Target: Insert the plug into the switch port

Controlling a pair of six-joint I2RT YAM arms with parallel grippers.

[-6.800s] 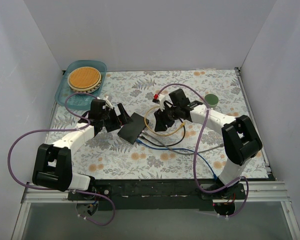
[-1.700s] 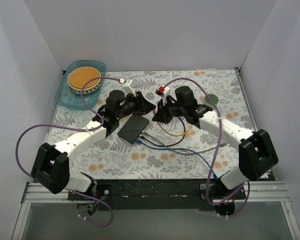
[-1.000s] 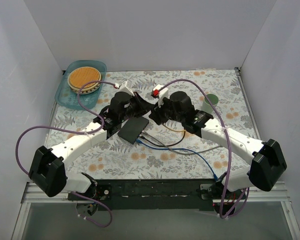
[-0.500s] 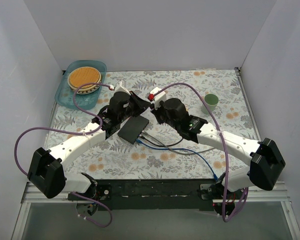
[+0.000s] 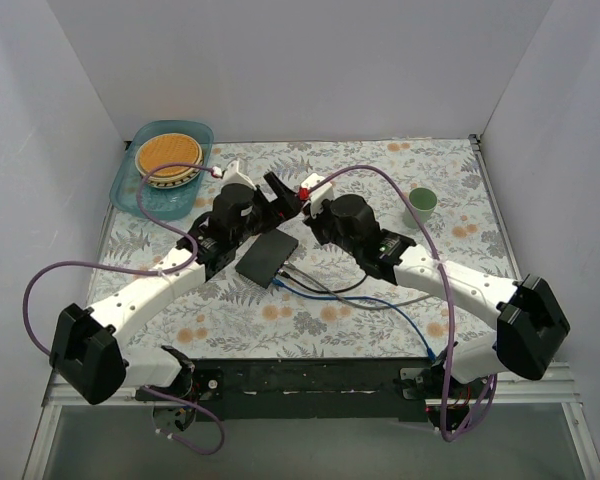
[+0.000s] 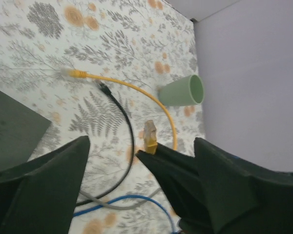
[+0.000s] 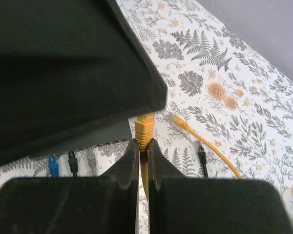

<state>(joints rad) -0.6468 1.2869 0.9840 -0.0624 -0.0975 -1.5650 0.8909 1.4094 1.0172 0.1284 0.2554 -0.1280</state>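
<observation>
The switch (image 5: 267, 256) is a flat black box on the flowered cloth, with blue, black and grey cables (image 7: 72, 163) plugged into its near edge. Above its far corner my right gripper (image 7: 143, 144) is shut on the yellow plug (image 7: 145, 127), which points up past its fingertips. My left gripper (image 6: 141, 141) stands open around that plug and the right fingers (image 6: 176, 165), touching neither. In the top view both grippers, left (image 5: 278, 192) and right (image 5: 305, 208), meet just beyond the switch. The left finger (image 7: 63, 63) hides much of the switch in the right wrist view.
The yellow cable loops over the cloth to its other loose plug (image 6: 75, 74), with a loose black plug (image 6: 105, 88) beside it. A green cup (image 5: 420, 203) stands at the right. A teal tray (image 5: 130, 195) with a round wooden disc sits far left. White walls enclose the table.
My left gripper has opened and let go of the yellow plug. My right gripper has shut on it. Both arms have drifted slightly toward the far side.
</observation>
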